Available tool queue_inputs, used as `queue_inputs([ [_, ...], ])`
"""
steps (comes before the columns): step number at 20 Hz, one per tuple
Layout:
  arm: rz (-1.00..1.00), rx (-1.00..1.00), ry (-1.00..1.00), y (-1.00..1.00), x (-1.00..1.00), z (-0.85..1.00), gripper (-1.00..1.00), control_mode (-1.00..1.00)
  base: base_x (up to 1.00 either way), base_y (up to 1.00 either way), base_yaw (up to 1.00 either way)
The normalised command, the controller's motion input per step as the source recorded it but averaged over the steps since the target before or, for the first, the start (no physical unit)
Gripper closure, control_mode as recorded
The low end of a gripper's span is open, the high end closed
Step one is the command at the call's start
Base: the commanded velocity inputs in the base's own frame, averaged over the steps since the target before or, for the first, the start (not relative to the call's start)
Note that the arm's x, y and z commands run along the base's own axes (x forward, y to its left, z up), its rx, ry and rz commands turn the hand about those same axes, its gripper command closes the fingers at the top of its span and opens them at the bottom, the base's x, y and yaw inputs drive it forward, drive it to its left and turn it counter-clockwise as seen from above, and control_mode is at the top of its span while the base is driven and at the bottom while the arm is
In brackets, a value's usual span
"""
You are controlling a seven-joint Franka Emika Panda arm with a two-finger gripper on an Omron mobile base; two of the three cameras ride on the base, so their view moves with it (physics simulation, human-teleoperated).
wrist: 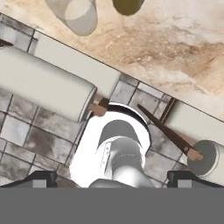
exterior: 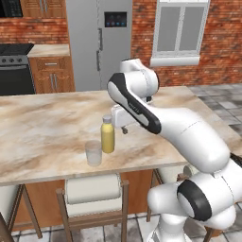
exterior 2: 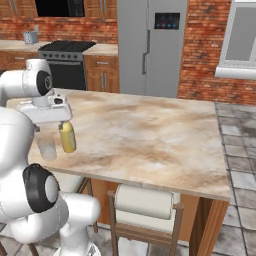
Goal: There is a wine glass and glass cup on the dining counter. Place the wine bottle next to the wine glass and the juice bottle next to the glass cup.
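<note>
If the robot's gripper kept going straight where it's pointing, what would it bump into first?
The gripper would probably meet the robot's own white base between the stools, just past the dining counter; depth is unclear.

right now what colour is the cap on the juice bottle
Grey-silver, on the yellow juice bottle; clearest in the left base view.

Even, soft daylight fills the room, bright without any single strong source. The dining counter (exterior: 42,132) is evenly lit, with no glare, and the juice bottle (exterior: 108,134) and glass cup (exterior: 93,152) near its front edge cast only faint, soft shadows. Everything looks slightly soft and coarse, the brick wall (exterior 2: 205,55) blurring into bands. The hand view is equally flat and shows no bending at its edges.
</note>
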Motion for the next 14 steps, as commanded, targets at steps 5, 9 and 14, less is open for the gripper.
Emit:
queue_inputs([
  [5,-0.15,0.0,-0.08,-0.05,-0.41,-0.01,-1.0,-1.0,0.0,0.0,0.0],
  [9,-0.15,0.0,-0.06,-0.03,-0.36,-0.14,-1.0,-1.0,0.0,0.0,0.0],
  [14,-0.15,0.0,-0.04,0.0,-0.28,-0.22,-1.0,-1.0,0.0,0.0,0.0],
])
